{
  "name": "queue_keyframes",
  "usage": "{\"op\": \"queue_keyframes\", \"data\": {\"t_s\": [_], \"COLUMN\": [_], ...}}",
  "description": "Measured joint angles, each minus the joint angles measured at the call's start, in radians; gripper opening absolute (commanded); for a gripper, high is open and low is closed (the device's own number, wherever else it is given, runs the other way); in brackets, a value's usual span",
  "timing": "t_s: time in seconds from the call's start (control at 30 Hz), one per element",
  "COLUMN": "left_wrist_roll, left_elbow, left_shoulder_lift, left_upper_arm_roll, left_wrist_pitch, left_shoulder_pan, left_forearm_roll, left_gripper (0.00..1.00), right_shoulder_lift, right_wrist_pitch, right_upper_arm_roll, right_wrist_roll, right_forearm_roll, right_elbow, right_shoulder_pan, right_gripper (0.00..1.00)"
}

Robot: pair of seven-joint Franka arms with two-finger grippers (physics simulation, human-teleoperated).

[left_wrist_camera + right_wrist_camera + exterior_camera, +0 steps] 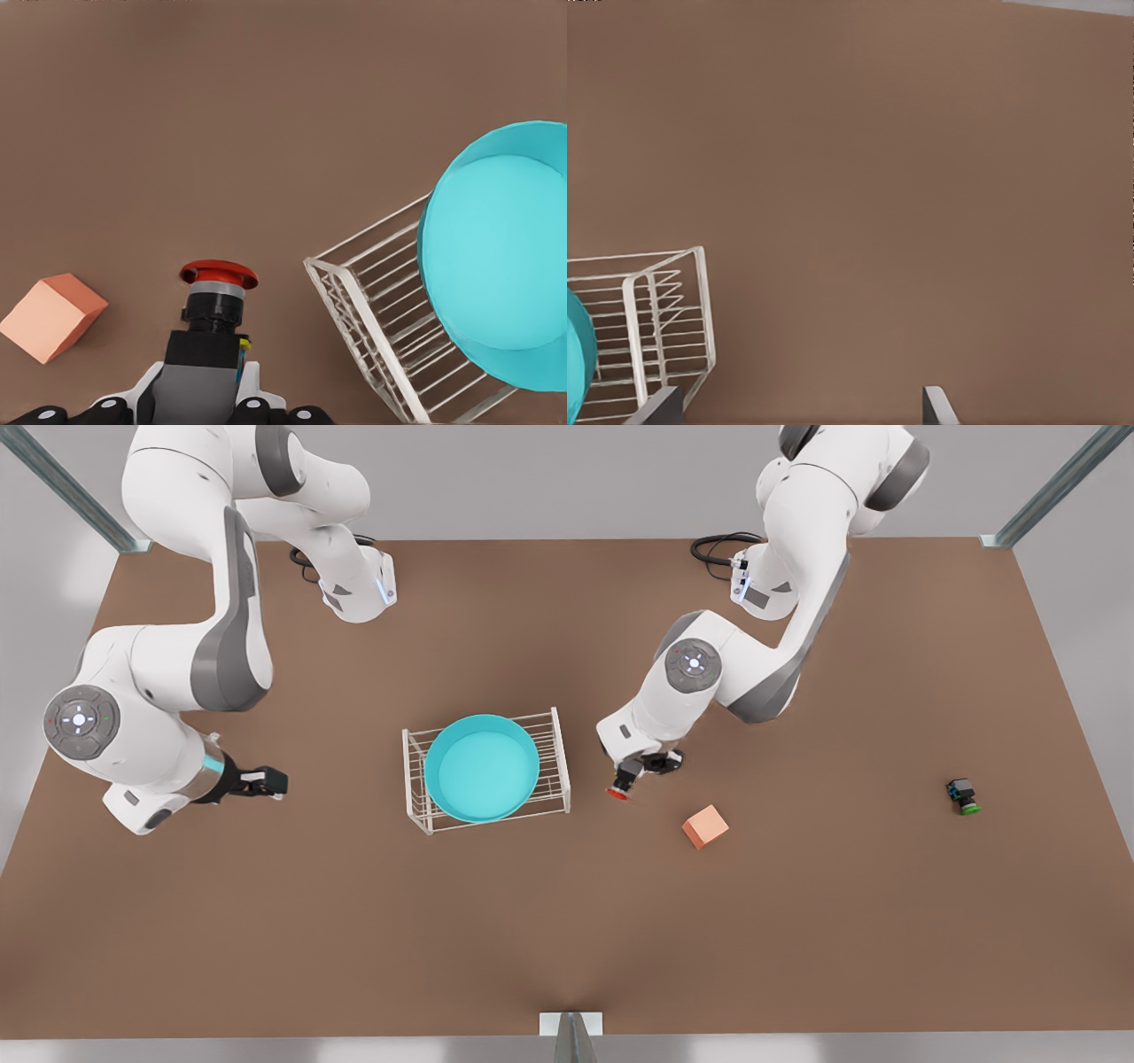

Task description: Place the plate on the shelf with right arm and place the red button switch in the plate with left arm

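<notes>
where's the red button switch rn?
Front view: red button switch sits in the left end effector, just right of the shelf, left of the salmon cube.

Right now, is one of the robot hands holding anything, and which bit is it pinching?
Yes. The left gripper holds the red button switch by its dark body, red cap pointing away. The right gripper is open and holds nothing.
</notes>
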Motion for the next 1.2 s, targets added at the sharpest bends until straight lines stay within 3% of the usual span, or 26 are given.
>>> {"op": "queue_keyframes", "data": {"t_s": [0.2, 0.67, 0.7, 0.73, 0.77, 0.9, 1.0, 1.13, 1.2], "left_wrist_roll": [-0.169, -0.569, -0.591, -0.611, -0.629, -0.686, -0.703, -0.552, -0.465], "left_elbow": [0.137, 0.257, 0.263, 0.267, 0.268, 0.266, 0.262, 0.262, 0.263], "left_shoulder_lift": [0.097, 0.315, 0.321, 0.325, 0.327, 0.309, 0.155, 0.061, 0.057], "left_upper_arm_roll": [-0.097, -0.096, -0.096, -0.096, -0.096, -0.093, -0.099, -0.097, -0.094], "left_wrist_pitch": [0.053, 0.333, 0.343, 0.352, 0.36, 0.373, 0.22, -0.081, -0.185], "left_shoulder_pan": [-0.032, -0.241, -0.242, -0.243, -0.243, -0.229, -0.02, 0.496, 0.568], "left_forearm_roll": [0.001, 0.154, 0.161, 0.167, 0.173, 0.198, 0.209, 0.148, 0.125], "left_gripper": [0.46, 0.46, 0.57, 0.82, 1.0, 1.0, 1.0, 1.0, 1.0], "right_shoulder_lift": [0.006, 0.012, 0.013, 0.014, 0.016, 0.023, 0.026, 0.026, 0.025], "right_wrist_pitch": [0.009, 0.012, 0.012, 0.013, 0.013, 0.016, 0.016, 0.031, 0.049], "right_upper_arm_roll": [0.008, 0.009, 0.008, 0.008, 0.008, 0.009, 0.009, 0.003, 0.002], "right_wrist_roll": [-0.008, -0.019, -0.019, -0.02, -0.02, -0.021, -0.022, -0.023, -0.023], "right_forearm_roll": [0.003, 0.005, 0.005, 0.005, 0.005, 0.005, 0.005, 0.005, 0.017], "right_elbow": [0.0, -0.001, -0.001, 0.0, 0.0, 0.002, 0.002, 0.007, 0.013], "right_shoulder_pan": [-0.003, -0.003, -0.003, -0.003, -0.003, -0.003, -0.003, -0.006, -0.022], "right_gripper": [1.0, 1.0, 1.0, 1.0, 1.0, 1.0, 1.0, 1.0, 1.0]}}
